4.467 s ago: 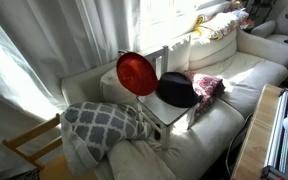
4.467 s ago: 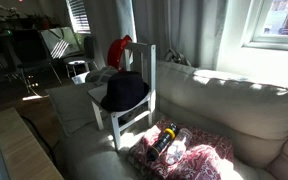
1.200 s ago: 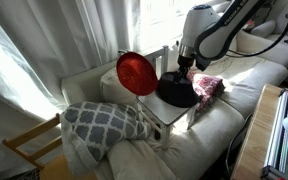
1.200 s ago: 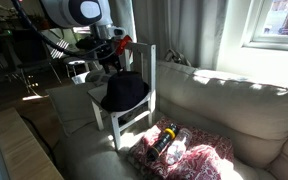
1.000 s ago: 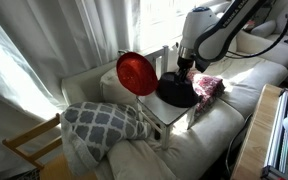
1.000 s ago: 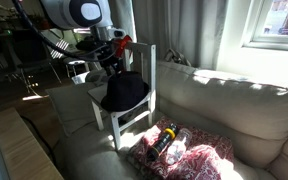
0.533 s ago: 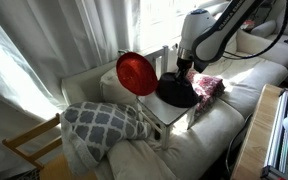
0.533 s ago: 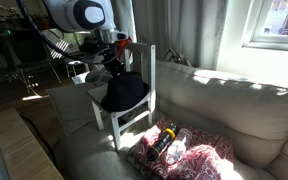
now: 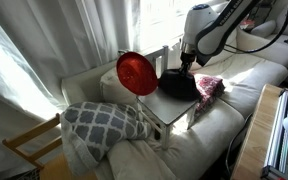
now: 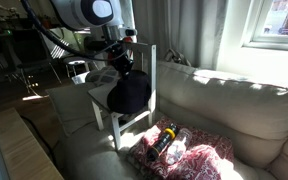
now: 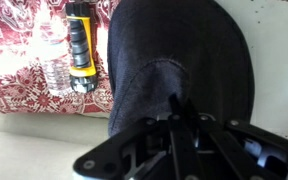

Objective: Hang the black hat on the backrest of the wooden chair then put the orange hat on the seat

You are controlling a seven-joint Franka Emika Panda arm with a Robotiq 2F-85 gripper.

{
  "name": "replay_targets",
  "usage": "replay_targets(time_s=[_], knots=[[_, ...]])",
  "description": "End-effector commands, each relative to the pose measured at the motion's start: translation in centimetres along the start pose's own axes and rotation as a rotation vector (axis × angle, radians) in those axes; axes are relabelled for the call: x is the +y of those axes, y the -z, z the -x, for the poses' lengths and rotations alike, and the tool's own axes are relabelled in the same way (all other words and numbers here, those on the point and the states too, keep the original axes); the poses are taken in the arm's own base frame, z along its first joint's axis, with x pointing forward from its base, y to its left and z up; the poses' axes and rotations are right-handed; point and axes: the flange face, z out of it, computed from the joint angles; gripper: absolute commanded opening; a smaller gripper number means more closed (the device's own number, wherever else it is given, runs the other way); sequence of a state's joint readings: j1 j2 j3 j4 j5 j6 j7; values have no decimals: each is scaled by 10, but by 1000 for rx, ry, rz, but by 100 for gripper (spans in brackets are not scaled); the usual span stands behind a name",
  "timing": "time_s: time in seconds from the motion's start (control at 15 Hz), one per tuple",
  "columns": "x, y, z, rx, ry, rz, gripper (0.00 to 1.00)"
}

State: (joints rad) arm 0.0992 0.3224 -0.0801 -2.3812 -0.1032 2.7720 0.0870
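My gripper [image 11: 179,108] is shut on a fold in the crown of the black hat [image 11: 184,45]. In both exterior views the hat [image 9: 179,85] [image 10: 129,93] hangs bunched from the gripper [image 9: 187,64] [image 10: 124,63], partly lifted off the seat [image 9: 169,107] of the pale wooden chair [image 10: 147,100]. The slatted backrest [image 10: 150,68] rises right beside the hat. The orange hat [image 9: 137,73] stands on edge like a bright disc at the chair's back, clear of the gripper.
A pink patterned cloth bundle [image 9: 208,85] [image 11: 19,50] lies on the sofa beside the chair, with a clear bottle [image 11: 56,70] and a yellow-black object [image 11: 77,45] on it. A grey-white patterned cushion [image 9: 104,122] and a yellowish chair frame [image 9: 29,145] sit further along.
The jaws have shut on the black hat's crown. The hat has been pulled up from lying flat on the seat into a bunched, hanging shape.
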Motion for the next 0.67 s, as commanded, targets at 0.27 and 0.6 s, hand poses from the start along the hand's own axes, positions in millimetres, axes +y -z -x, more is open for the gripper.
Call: replay_targets(time_s=[0.27, 0.6], knots=[[69, 50, 11, -16, -9, 35, 2], [121, 94, 28, 11, -25, 28, 2]])
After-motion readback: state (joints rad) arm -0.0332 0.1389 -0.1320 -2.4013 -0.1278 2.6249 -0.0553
